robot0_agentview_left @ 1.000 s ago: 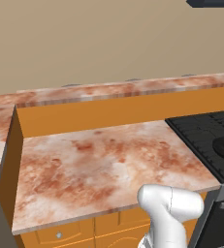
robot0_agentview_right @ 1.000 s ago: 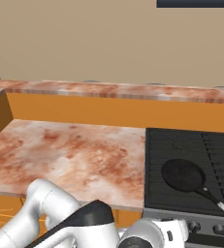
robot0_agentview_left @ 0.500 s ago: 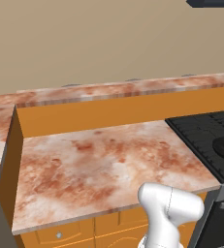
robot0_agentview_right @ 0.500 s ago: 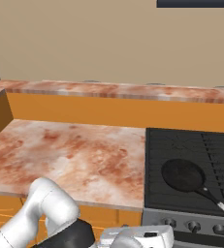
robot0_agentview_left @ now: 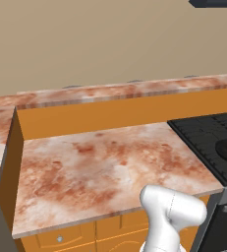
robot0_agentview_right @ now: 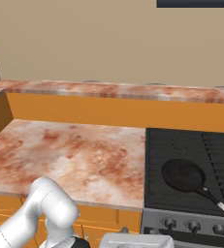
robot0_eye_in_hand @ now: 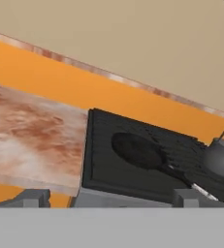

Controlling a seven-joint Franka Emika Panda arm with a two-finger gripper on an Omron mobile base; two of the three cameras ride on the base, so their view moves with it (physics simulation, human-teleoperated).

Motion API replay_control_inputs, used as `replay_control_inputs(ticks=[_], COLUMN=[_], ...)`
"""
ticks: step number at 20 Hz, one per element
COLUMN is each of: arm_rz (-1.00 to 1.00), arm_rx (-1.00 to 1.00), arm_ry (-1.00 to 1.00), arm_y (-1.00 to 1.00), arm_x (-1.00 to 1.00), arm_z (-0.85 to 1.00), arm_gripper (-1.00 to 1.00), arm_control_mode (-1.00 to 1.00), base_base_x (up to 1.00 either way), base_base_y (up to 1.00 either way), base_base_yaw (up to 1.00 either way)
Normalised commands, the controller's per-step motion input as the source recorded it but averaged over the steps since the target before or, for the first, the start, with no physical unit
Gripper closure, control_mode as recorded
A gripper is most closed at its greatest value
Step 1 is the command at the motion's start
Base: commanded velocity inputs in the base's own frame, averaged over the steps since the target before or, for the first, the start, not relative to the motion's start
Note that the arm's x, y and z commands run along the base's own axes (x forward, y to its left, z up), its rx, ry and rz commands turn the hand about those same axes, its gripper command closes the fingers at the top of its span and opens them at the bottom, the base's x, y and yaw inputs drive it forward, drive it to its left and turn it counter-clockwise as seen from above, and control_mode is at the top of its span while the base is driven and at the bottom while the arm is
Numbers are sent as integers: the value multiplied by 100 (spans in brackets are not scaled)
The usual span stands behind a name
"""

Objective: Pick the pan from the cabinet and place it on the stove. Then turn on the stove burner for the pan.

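I see the pan (robot0_eye_in_hand: 135,149) resting on the stove (robot0_eye_in_hand: 104,169), up at twelve o'clock from my jaws, well apart; jaws spread wide, holding and touching nothing, beside the worktop (robot0_eye_in_hand: 31,135).

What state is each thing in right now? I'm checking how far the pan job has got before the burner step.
pan: lying flat on the stove's front-left burner, handle pointing toward the front right, not held.
stove: carrying the pan; no flame visible.
stove knobs: untouched; setting too small to read.
kettle: upright on the stove, beyond the pan.
gripper: open, empty, low in front of the stove.
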Motion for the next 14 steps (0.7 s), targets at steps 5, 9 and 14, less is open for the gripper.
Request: replay_control_inputs(ticks=[5,9,14], arm_rz=[0,0,0], arm_rx=[1,0,6], arm_ry=[-15,-12,-7], arm_y=[0,0,-18], arm_x=[-15,-9,0], arm_z=[0,0,0], arm_gripper=[-100,-100,-100], arm_control_mode=[-100,-100,-100], base_base_x=[0,0,0], base_base_y=[0,0,0], base_base_yaw=[0,0,0])
